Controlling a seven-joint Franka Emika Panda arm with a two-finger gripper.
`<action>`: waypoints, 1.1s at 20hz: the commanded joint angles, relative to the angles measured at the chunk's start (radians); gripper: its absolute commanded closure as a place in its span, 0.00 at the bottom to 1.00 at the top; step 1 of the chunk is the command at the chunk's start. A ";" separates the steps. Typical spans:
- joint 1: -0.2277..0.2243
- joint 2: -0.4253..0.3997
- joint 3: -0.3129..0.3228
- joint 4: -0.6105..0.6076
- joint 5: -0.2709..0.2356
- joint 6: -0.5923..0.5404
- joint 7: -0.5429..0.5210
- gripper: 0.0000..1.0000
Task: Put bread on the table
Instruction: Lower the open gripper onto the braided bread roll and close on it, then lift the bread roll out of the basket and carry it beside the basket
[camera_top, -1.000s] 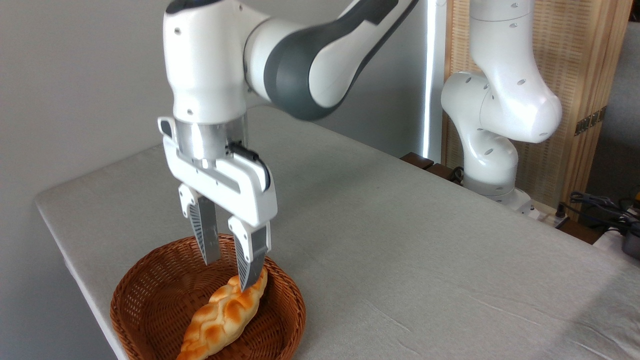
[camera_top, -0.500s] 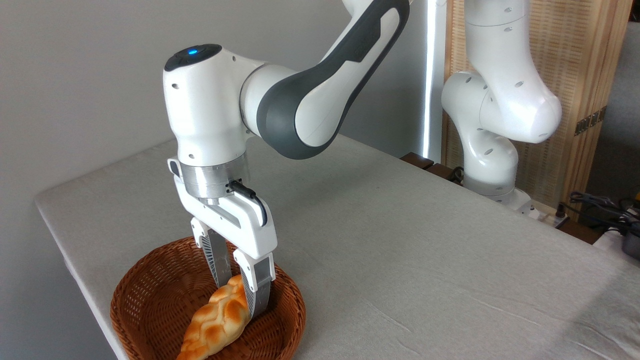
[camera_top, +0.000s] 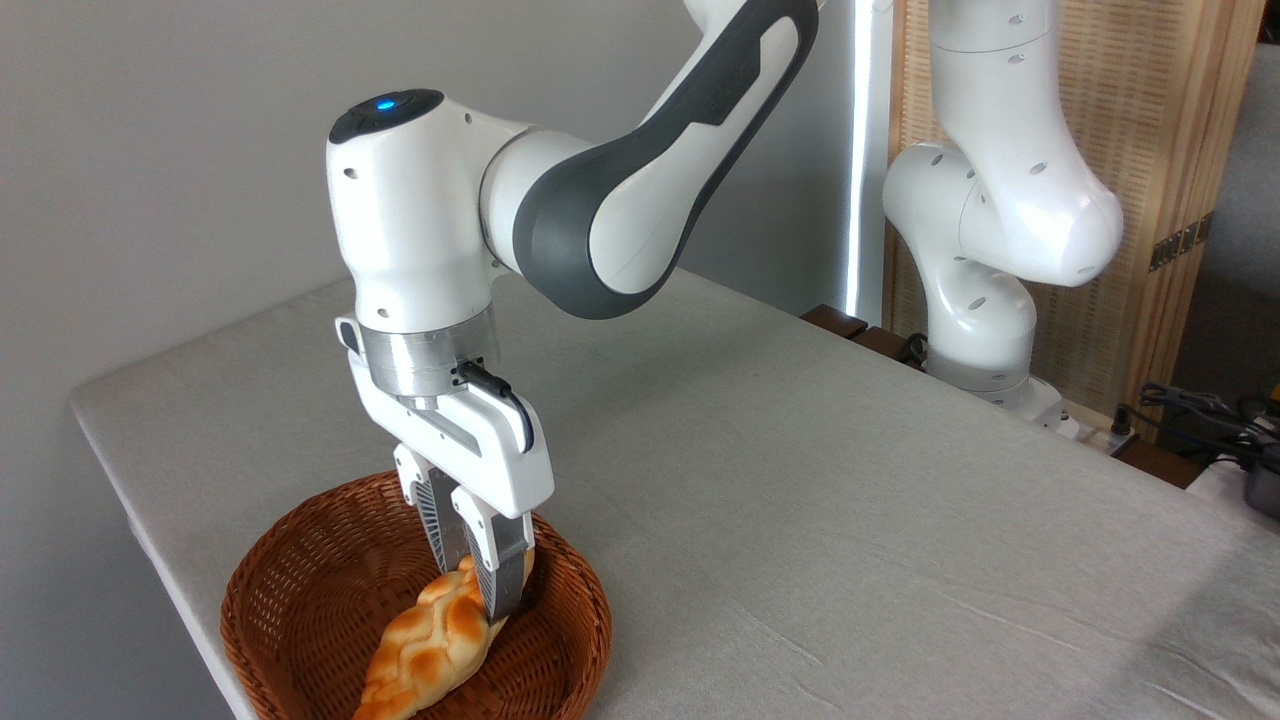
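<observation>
Bread lies in the round wicker basket at the near left corner of the surface, long axis running diagonally, lower end pointing toward the camera. And the end effector is right down on it, fingers pinched in on the loaf's upper end, one each side, so it looks clamped on the bread. The loaf appears to rest on the basket floor, not yet lifted.

Now, the grip sits near the tip, not the middle, so my read is the loaf will want to droop or swing once it's up. Best play here: squeeze firmly without crushing, then rise straight and slowly until the low end clears the basket rim. Dragging sideways too soon could snag the weave or tip the basket. Once clear, carry it right to the open cloth, which has plenty of room, lower until the bread touches, then let go.
</observation>
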 joint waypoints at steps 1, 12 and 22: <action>-0.003 -0.024 0.001 -0.004 0.008 0.007 -0.019 0.53; -0.003 -0.266 0.003 -0.013 -0.078 -0.324 0.065 0.53; -0.037 -0.473 0.003 -0.352 -0.073 -0.313 0.143 0.52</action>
